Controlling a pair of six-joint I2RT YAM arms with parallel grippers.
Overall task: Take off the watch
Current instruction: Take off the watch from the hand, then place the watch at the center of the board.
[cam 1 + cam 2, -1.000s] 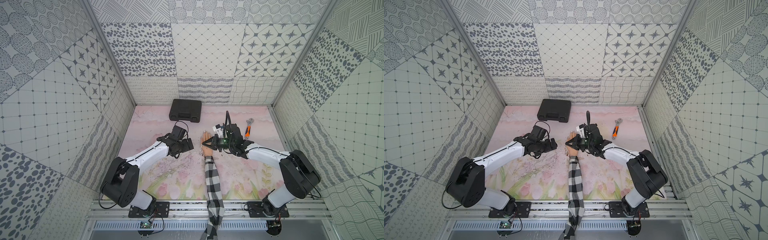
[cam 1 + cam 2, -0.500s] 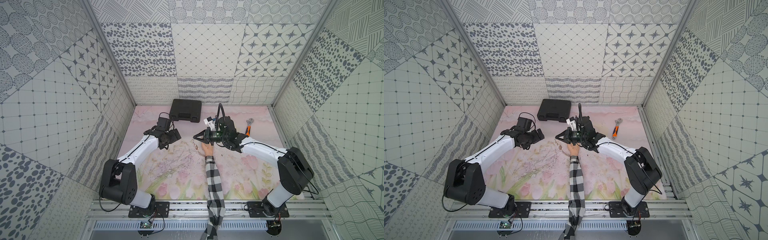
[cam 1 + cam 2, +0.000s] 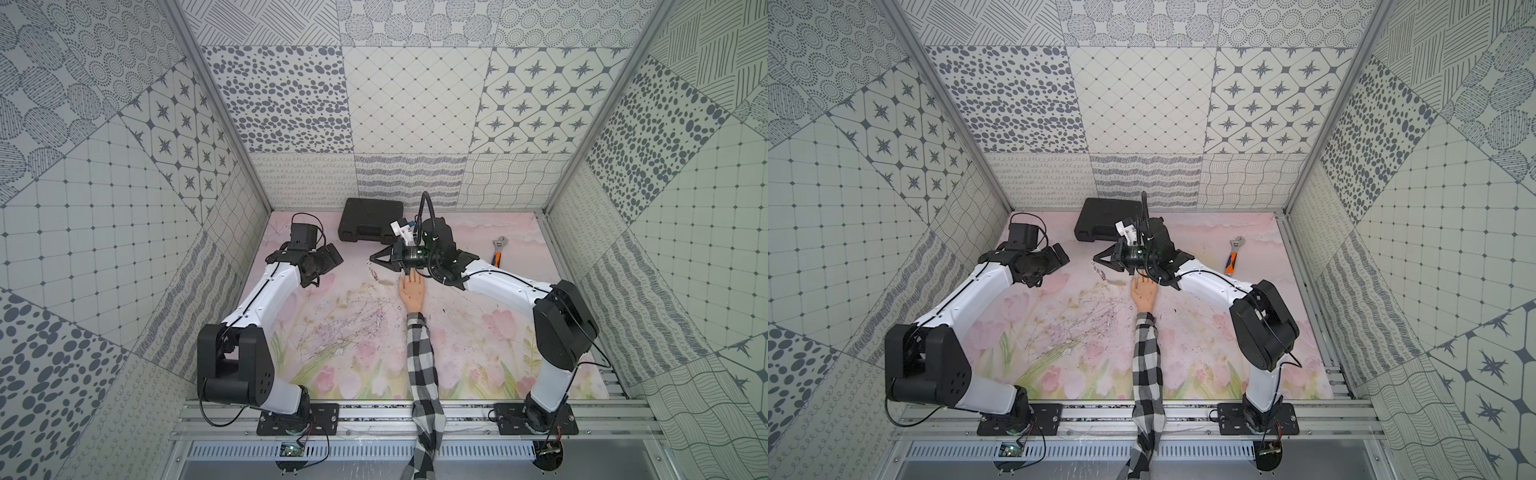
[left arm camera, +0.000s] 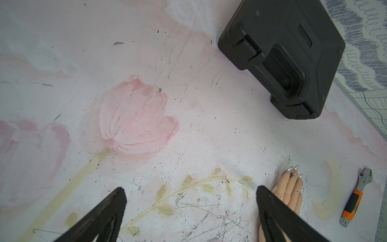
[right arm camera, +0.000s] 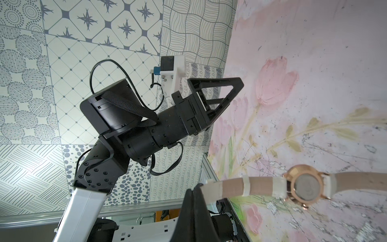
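Observation:
The watch (image 5: pixel 305 186) hangs case-back up by its cream strap, off the mannequin hand. My right gripper (image 5: pixel 196 191) is shut on the strap's end. In both top views the watch (image 3: pixel 375 273) (image 3: pixel 1099 272) dangles from the right gripper (image 3: pixel 371 260) (image 3: pixel 1094 259) above the mat, just left of the hand's fingers. The mannequin hand (image 3: pixel 411 293) (image 3: pixel 1144 293) (image 4: pixel 290 188) lies palm down with a checked sleeve (image 3: pixel 422 365). My left gripper (image 3: pixel 332 257) (image 3: pixel 1059 257) (image 4: pixel 190 192) stands open and empty over the mat, further left.
A black case (image 3: pixel 368 226) (image 3: pixel 1100 224) (image 4: pixel 289 56) lies shut at the back wall, behind the right gripper. An orange-handled wrench (image 3: pixel 498 251) (image 3: pixel 1233 255) (image 4: pixel 356 199) lies at the back right. Patterned walls close in three sides of the floral mat (image 3: pixel 332 353).
The right gripper has moved left and toward the back, away from the mannequin hand, carrying the watch. The left arm has drawn back to the left rear, still open.

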